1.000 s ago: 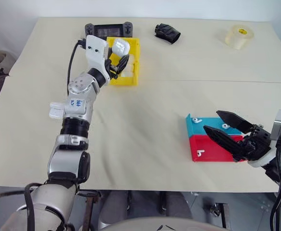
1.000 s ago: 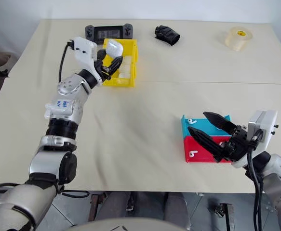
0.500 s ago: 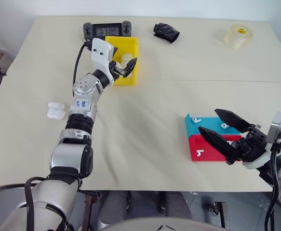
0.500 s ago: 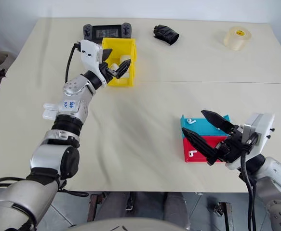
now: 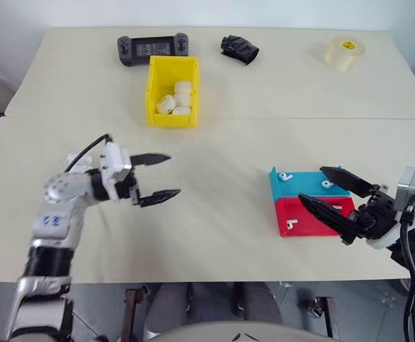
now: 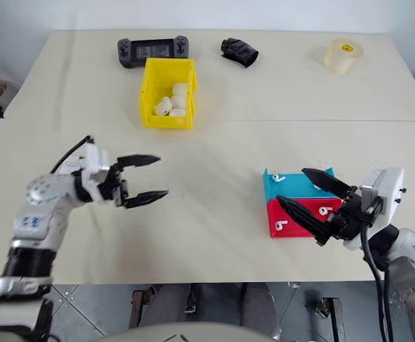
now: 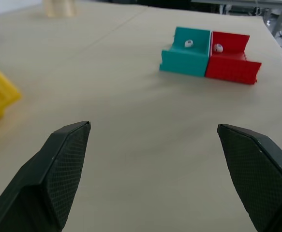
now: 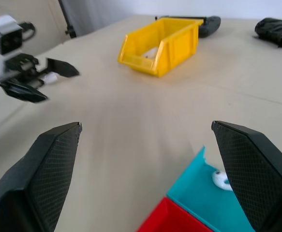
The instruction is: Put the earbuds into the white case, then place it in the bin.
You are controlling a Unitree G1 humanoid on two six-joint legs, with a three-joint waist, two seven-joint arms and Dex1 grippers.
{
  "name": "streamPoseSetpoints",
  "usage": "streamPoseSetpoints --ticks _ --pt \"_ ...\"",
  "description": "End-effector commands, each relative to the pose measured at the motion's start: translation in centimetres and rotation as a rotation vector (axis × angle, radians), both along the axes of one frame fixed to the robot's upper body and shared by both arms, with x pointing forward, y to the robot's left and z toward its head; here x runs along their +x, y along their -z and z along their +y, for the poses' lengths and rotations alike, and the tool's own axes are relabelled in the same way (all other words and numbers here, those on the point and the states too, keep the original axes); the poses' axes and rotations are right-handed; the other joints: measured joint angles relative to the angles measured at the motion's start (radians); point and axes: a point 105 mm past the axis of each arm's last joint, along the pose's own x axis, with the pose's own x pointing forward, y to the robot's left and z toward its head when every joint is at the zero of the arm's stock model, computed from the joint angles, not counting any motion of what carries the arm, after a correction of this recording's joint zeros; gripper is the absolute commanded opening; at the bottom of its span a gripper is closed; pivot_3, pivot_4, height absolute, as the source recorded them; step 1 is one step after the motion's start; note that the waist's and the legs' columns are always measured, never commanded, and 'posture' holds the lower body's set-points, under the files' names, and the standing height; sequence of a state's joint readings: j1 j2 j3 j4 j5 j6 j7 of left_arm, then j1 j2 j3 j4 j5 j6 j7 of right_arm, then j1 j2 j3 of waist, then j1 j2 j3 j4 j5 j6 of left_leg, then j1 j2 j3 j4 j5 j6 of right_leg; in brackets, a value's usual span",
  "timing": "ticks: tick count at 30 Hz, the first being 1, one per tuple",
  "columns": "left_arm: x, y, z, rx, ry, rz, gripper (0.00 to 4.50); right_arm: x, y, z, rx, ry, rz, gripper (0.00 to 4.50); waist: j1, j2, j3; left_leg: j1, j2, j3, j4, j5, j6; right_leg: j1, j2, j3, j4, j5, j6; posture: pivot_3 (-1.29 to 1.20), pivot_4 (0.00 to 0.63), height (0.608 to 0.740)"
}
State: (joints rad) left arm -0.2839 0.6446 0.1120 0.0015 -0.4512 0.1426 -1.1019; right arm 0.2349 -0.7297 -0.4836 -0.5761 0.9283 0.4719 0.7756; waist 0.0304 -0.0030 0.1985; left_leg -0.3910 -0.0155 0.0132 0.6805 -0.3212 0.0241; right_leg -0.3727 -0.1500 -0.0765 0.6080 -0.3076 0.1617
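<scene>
The yellow bin (image 5: 172,114) stands at the back left of the table and holds several white cases (image 5: 183,87). My left gripper (image 5: 173,174) hovers open and empty over the near left of the table, well short of the bin. The earbuds lie on the right: two in the teal tray (image 5: 285,176) and others in the red tray (image 5: 290,226). My right gripper (image 5: 311,184) is open and empty just above the right side of those trays. In the right wrist view one earbud (image 8: 221,179) lies in the teal tray between my fingers.
A teal tray (image 5: 303,187) and a red tray (image 5: 308,221) sit side by side at the near right. Along the table's back edge lie a black game controller (image 5: 152,48), a black object (image 5: 238,48) and a tape roll (image 5: 344,53).
My left gripper held a white case over the bin, opened and left it there. It then drew back towards me to the near left. The right arm has hardly moved.
</scene>
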Motion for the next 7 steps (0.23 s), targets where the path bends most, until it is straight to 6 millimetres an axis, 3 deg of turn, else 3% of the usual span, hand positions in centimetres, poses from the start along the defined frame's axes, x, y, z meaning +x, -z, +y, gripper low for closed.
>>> streamPoseSetpoints --ticks 1,7 --pt "-0.46 -2.59 0.51 -0.024 -0.043 -0.13 4.48 0.01 -0.73 -0.54 -0.029 -0.012 -0.044 4.5 -0.001 0.0 0.0 0.0 0.0 0.0 0.0 0.0 0.0 0.0 0.0 0.0 0.0 0.0 0.0 0.0 0.15 0.74" --pt "-0.72 -3.33 0.79 -0.029 -0.089 -0.198 4.48 0.4 -0.05 -0.97 -0.065 -0.028 -0.034 4.5 -0.005 0.0 0.0 0.0 0.0 0.001 0.0 0.0 0.0 0.0 0.0 0.0 0.0 0.0 0.0 0.0 0.15 0.74"
